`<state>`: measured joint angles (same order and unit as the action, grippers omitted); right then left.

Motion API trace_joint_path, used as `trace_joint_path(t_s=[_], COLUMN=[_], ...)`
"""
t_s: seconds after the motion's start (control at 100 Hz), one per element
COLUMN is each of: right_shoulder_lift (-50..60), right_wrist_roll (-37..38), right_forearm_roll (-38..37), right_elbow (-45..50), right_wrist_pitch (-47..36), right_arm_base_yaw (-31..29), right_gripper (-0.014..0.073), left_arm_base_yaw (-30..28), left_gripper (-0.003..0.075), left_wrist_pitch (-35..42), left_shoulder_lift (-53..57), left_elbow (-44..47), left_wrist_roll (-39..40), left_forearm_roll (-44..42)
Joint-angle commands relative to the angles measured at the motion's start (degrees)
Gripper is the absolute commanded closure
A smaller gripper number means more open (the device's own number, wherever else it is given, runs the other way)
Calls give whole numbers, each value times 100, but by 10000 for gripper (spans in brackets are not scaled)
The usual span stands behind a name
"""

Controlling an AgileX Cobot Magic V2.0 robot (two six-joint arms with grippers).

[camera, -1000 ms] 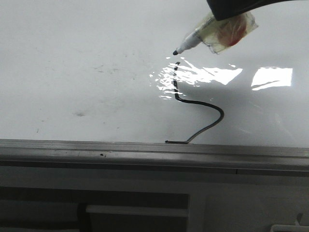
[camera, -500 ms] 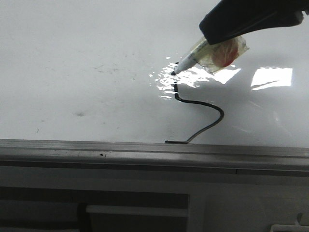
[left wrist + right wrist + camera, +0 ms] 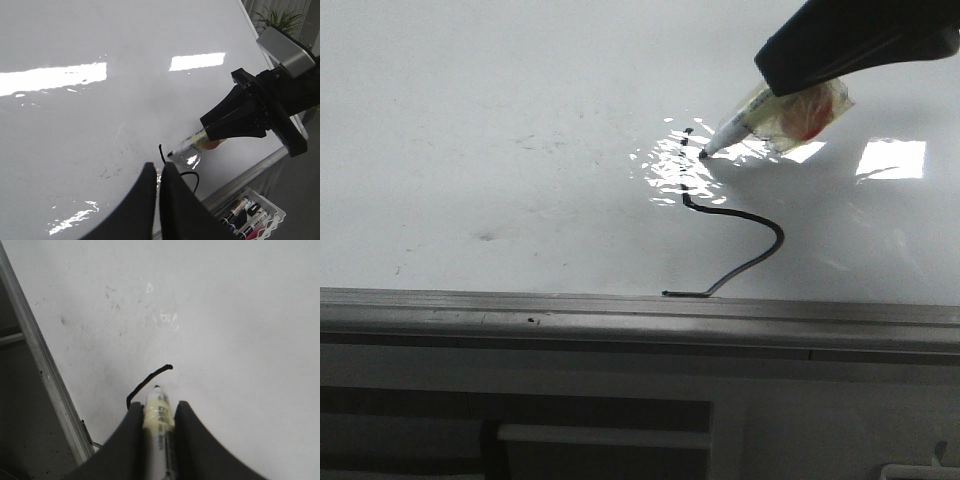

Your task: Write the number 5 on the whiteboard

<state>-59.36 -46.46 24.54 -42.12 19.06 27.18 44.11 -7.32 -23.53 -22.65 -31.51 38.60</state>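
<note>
Whiteboard (image 3: 470, 120), glossy, faintly smudged

The marker (image 3: 735, 128) has come down from above the whiteboard (image 3: 500, 120); its tip, clear of the surface 1 s ago and at the upright stroke's top 0.5 s ago, now sits just right of that stroke of the number 5 (image 3: 730, 215). The right gripper (image 3: 800, 75) has shifted right w/ it, approx. since 0.5 s ago; the taped wad behind the pen has moved along too.

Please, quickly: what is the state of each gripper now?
Left gripper: shut, holding nothing.
Right gripper: shut on the marker, its tip at the whiteboard.
</note>
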Motion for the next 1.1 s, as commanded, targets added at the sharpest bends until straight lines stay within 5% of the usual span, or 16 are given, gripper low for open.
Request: trace_joint_path(t_s=[0.0,1.09], right_shoulder_lift=[37,-252], right_wrist_roll=[-21,-21], right_forearm_roll=[84,85], right_elbow=[-196,-196], right_wrist_pitch=[-311,-569], right_arm_base_yaw=[-41,168], right_gripper=[636,637], left_arm_base_yaw=[-21,-21], left_gripper=[741,741], left_wrist_pitch=[310,310], left_shoulder_lift=[-27,-27], left_elbow=[-165,-165], left_wrist_roll=[47,47], left_forearm_roll=[84,84])
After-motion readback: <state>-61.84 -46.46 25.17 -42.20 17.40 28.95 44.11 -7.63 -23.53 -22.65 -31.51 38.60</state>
